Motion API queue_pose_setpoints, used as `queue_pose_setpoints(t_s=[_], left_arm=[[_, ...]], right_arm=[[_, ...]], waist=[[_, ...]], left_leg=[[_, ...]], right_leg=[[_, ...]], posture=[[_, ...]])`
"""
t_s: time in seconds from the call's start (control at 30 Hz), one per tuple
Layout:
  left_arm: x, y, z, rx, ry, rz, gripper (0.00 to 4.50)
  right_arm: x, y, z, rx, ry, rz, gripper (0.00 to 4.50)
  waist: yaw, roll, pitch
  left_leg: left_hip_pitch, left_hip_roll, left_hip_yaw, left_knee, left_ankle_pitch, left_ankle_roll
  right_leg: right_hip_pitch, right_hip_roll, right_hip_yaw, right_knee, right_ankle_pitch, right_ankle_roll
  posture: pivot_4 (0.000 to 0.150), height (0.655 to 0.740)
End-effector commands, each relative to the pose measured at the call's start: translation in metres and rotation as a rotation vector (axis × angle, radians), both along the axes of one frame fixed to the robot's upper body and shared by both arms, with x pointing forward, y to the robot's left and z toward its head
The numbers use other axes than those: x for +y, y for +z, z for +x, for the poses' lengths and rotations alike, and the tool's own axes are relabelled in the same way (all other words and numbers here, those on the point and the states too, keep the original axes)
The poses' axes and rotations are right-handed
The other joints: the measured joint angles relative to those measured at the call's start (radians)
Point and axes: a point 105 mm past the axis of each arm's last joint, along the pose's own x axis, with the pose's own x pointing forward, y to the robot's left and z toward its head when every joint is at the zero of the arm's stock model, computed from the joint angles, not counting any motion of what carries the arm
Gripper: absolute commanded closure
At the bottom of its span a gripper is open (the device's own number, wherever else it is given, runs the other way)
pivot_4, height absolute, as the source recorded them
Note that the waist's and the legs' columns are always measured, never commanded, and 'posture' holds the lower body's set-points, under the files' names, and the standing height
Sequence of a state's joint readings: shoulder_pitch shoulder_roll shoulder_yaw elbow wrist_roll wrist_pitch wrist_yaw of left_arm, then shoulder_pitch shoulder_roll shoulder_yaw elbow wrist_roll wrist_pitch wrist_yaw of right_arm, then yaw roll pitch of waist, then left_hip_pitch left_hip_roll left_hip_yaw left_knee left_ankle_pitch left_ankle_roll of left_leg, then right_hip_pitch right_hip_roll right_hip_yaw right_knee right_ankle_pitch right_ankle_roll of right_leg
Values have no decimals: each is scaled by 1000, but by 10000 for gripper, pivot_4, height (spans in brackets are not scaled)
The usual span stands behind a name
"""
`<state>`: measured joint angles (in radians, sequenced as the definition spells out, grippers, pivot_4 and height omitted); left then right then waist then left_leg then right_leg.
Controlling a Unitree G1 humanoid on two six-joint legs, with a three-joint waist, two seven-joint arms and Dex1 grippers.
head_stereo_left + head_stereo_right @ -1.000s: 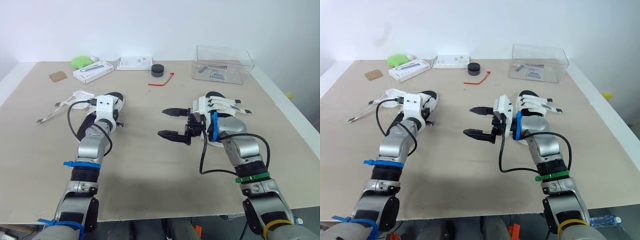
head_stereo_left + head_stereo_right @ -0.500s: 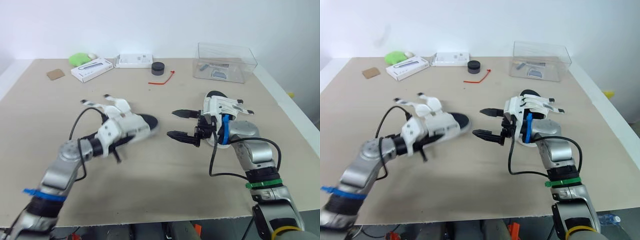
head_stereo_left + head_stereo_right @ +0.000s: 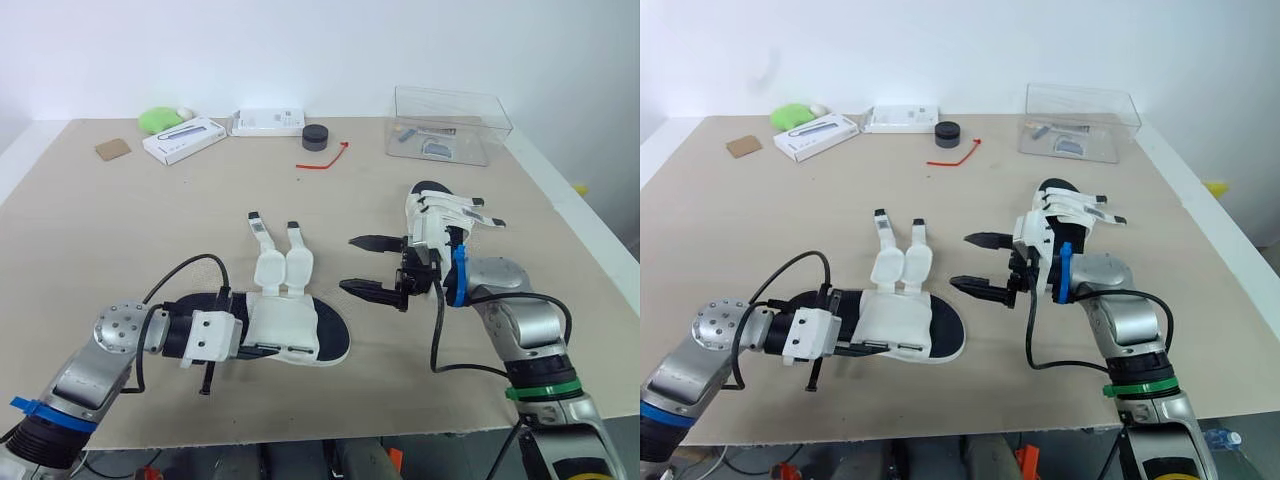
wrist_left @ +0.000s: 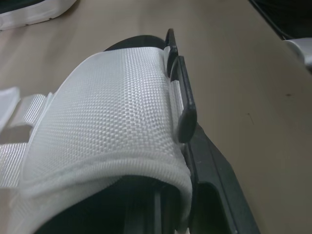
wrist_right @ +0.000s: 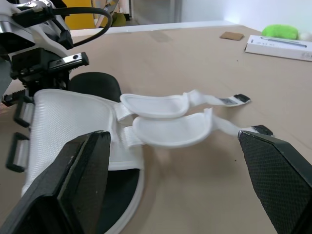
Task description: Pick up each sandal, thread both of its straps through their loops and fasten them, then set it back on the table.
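Note:
A white sandal with a black sole (image 3: pixel 290 328) lies near the table's front, toe pointing right. Its two loose straps (image 3: pixel 272 243) stretch away toward the far side, unthreaded. My left gripper (image 3: pixel 222 336) is shut at the sandal's middle; in the left wrist view the woven upper (image 4: pixel 97 112) and black loops (image 4: pixel 184 105) sit very close. My right gripper (image 3: pixel 348 263) hangs open just right of the toe, nothing between its fingers. The right wrist view looks across the sandal (image 5: pixel 73 126) and its straps (image 5: pixel 165 119). A second sandal (image 3: pixel 440 208) rests behind my right arm.
A clear plastic box (image 3: pixel 450 125) stands at the back right. Along the far edge lie a black round cap (image 3: pixel 316 138), a red tie (image 3: pixel 325 160), two white boxes (image 3: pixel 185 140) (image 3: pixel 268 122), a green object (image 3: pixel 160 120) and a brown card (image 3: pixel 114 149).
My left arm has swung the sandal from the back left down to the front middle, turning it so the straps point away. The right gripper stays open, almost unmoved.

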<state>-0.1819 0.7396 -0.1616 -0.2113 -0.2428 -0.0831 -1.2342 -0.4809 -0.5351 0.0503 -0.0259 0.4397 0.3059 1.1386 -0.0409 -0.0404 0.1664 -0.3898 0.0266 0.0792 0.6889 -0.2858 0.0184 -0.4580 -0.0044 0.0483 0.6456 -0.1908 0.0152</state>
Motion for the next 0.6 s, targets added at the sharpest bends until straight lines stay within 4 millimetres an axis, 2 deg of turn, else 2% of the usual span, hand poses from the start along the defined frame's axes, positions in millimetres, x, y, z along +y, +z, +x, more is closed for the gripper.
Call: queue_pose_setpoints(t_s=[0.03,0.27,0.47,0.6], left_arm=[[-8,4,9,-27,73,-36,44595],[-20,6,-5,22,104,-109,44595],[-17,4,-13,45,100,-101,44595],[-13,1,-11,41,126,-80,44595]], right_arm=[[-1,17,-3,-61,5,11,0],[0,18,1,-63,10,2,0],[1,16,2,-56,32,-9,0],[4,15,3,-50,48,-14,0]], waist=[[0,0,0],[-1,0,0],[-1,0,0],[-1,0,0]], left_leg=[[0,0,0,0,0,0],[0,0,0,0,0,0],[0,0,0,1,0,0],[1,0,0,1,0,0]], right_leg=[[0,0,0,0,0,1],[0,0,1,0,0,1],[0,0,1,0,0,1],[0,1,1,0,0,1]], posture=[[1500,7400],[1500,7400],[1500,7400],[1500,7400]])
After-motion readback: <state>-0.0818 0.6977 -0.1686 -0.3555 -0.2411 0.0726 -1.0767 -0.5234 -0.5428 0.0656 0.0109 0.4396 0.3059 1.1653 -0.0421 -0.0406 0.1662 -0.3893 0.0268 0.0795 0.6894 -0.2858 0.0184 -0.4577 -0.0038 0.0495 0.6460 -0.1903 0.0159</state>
